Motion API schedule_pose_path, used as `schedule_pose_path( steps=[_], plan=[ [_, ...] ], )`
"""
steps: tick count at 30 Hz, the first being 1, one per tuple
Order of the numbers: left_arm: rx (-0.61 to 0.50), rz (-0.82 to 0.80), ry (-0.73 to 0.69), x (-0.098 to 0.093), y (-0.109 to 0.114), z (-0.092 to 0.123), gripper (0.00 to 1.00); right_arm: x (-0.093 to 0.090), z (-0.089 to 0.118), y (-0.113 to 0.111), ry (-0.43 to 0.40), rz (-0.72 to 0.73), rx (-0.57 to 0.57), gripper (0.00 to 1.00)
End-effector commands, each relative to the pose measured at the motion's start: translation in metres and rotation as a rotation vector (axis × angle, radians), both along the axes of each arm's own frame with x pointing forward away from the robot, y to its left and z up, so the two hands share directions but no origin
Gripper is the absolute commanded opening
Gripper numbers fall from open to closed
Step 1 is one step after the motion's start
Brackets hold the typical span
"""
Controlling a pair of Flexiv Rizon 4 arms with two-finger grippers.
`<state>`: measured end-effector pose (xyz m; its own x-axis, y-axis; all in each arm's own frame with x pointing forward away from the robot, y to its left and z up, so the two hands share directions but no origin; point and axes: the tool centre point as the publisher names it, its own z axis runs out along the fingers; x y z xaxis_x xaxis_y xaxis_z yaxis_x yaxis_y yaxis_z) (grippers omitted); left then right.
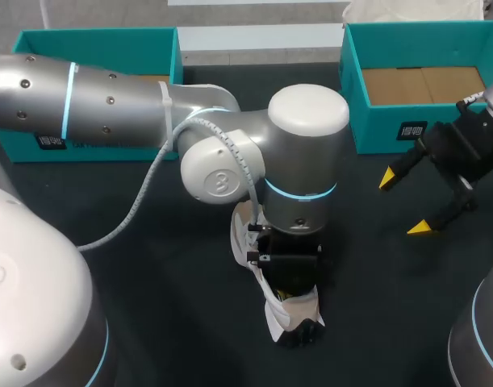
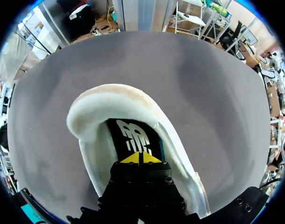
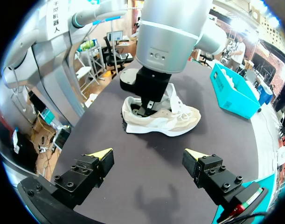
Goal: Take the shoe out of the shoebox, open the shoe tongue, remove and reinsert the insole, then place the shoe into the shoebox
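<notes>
A white and beige shoe (image 1: 275, 319) lies on its sole on the dark table, near the front middle. My left gripper (image 1: 290, 278) comes straight down into the shoe's opening. In the left wrist view this gripper (image 2: 141, 158) is shut, its yellow tips together on the black insole (image 2: 133, 134) inside the padded heel collar (image 2: 98, 105). I cannot see whether it pinches the insole. My right gripper (image 1: 403, 203) hangs open to the right of the shoe, holding nothing. In its own view the right gripper (image 3: 148, 155) faces the shoe (image 3: 179, 122) side-on, well short of it.
Two teal shoeboxes stand at the back: one at the left (image 1: 101, 42) behind my left arm, one at the right (image 1: 375, 121) with a brown cardboard floor. Bare dark table (image 1: 173, 314) lies around the shoe. A grey cable runs along the left arm.
</notes>
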<state>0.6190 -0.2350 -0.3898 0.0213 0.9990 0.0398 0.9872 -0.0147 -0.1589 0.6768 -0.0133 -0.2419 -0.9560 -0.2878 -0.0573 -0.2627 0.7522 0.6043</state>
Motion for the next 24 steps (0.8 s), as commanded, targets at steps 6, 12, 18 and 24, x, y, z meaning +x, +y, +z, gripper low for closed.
schedule_pose_path(
  steps=[6,12,18,24],
  plan=[
    [0.037,-0.059,0.07,-0.011,0.009,0.028,0.0,0.0,0.0,0.0,0.0,-0.001,-0.003,1.0],
    [0.024,-0.082,0.169,-0.027,0.009,0.032,0.0,0.0,0.0,0.0,0.0,-0.001,-0.003,1.0],
    [-0.009,-0.076,0.176,-0.03,0.004,0.021,0.0,0.0,0.0,0.0,0.0,-0.001,-0.003,1.0],
    [-0.027,-0.086,0.215,-0.036,-0.002,0.014,0.0,0.0,0.0,0.0,0.0,-0.001,-0.003,1.0]
  ],
)
